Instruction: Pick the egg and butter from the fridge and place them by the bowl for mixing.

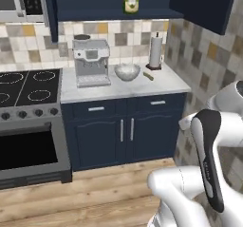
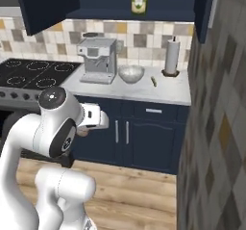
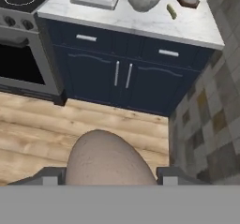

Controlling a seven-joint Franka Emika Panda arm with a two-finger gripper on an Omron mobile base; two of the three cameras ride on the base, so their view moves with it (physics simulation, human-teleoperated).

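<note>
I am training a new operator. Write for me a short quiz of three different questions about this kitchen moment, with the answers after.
1. True or false: the butter already lies on the counter, to the right of the bowl.
2. What does the tool hold between its fingers?
A. a paper towel roll
B. the egg
C. a carton
3. Fill the gap: the bowl stands between the coffee machine and the ____.

Key
1. True. The yellow-green stick lies a little apart from the bowl.
2. B. In the hand view the brownish egg sits between the two finger tips, above the wooden floor.
3. Paper towel roll.
</note>
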